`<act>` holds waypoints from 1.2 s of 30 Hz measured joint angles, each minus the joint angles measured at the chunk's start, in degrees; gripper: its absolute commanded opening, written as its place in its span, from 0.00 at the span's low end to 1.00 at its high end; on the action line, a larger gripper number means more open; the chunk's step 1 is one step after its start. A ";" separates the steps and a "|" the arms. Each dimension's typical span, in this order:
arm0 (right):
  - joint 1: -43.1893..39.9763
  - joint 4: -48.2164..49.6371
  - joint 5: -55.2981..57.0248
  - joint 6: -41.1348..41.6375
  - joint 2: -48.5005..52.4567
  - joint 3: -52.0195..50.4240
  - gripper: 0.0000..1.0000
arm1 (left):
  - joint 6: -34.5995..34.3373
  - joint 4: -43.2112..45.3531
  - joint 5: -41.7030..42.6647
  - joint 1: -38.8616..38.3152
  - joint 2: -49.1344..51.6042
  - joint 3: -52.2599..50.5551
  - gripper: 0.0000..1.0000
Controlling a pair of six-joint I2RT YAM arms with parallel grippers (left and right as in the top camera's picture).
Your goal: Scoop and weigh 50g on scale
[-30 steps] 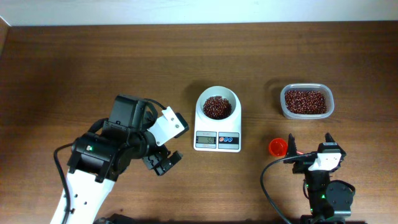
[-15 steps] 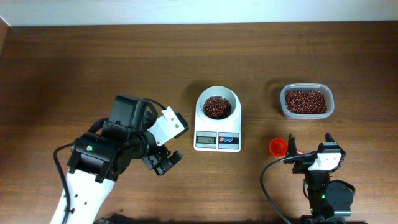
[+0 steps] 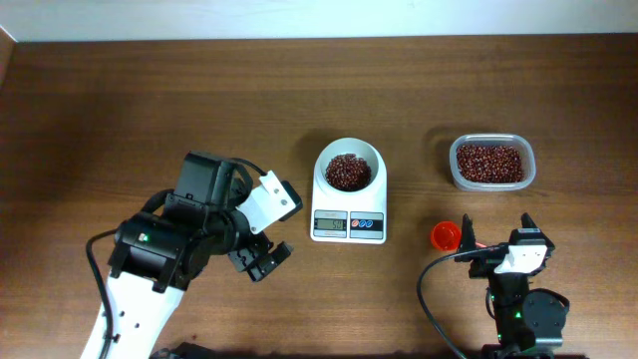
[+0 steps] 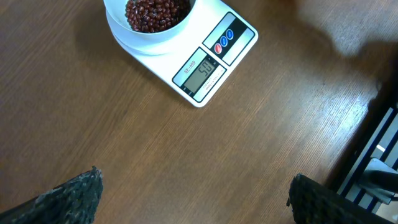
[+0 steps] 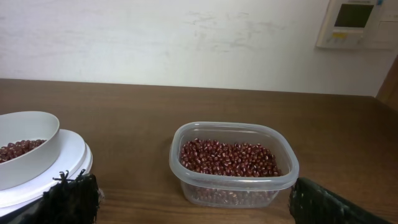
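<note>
The white scale stands mid-table with a round white bowl on it, holding dark red-brown beans. My left gripper hangs open to the scale's left, empty. In the left wrist view the scale, bowl and beans lie ahead of the left gripper; the display is lit. My right gripper is open and empty near the front right. An orange scoop lies on the table just left of it.
A clear plastic tub of beans sits at the back right; the right wrist view shows the tub straight ahead of the right gripper and the bowl at its left. A white wall rises behind the table.
</note>
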 measured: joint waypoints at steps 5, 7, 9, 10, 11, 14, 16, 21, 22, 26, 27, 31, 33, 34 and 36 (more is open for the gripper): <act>0.00 0.00 0.00 0.00 0.00 0.00 0.99 | 0.02 0.00 -0.02 0.00 0.00 0.00 0.99; 0.00 0.00 0.00 0.00 0.00 0.00 0.99 | 0.02 0.00 0.00 0.00 0.00 0.00 0.99; 0.00 0.00 0.00 -0.02 0.00 0.00 0.99 | 0.02 0.00 0.00 0.00 0.00 0.00 0.99; 0.00 0.00 0.00 -0.07 0.00 0.00 0.99 | 0.00 0.00 0.00 0.00 0.00 0.00 0.99; 0.00 0.00 0.00 0.00 0.00 0.00 0.99 | 0.02 0.00 0.00 0.00 0.00 0.00 0.99; 0.00 0.00 0.00 -0.02 0.00 0.00 0.99 | 0.02 0.00 0.00 0.00 0.00 0.00 0.99; 0.00 0.00 0.00 -0.04 0.00 0.00 0.99 | 0.02 0.00 0.00 0.00 0.00 0.00 0.99; 0.00 0.00 0.00 -0.04 0.00 0.00 0.99 | 0.02 0.00 0.00 0.00 0.00 0.00 0.99; 0.00 0.00 0.00 -0.02 0.00 0.00 0.99 | 0.02 0.00 0.00 0.00 0.00 0.00 0.99; 0.00 0.00 0.00 -0.04 0.00 0.00 0.99 | 0.02 0.00 0.00 0.00 0.00 0.00 0.99; 0.00 0.00 0.00 0.00 0.00 0.00 0.99 | 0.02 0.00 0.00 0.00 0.00 0.00 0.99; 0.00 0.00 0.00 -0.04 0.00 0.00 0.99 | 0.09 0.17 -0.24 0.00 0.00 0.00 0.99; 0.00 0.02 0.00 0.00 0.00 0.00 0.99 | 0.44 2.08 -0.94 0.00 0.00 0.00 0.99; 0.00 0.00 0.00 -0.02 0.00 0.00 0.99 | 0.48 3.17 -1.16 0.00 0.00 0.00 0.99; 0.00 0.02 0.00 -0.02 0.00 0.00 0.99 | 0.50 5.60 -1.57 0.00 0.00 0.00 0.99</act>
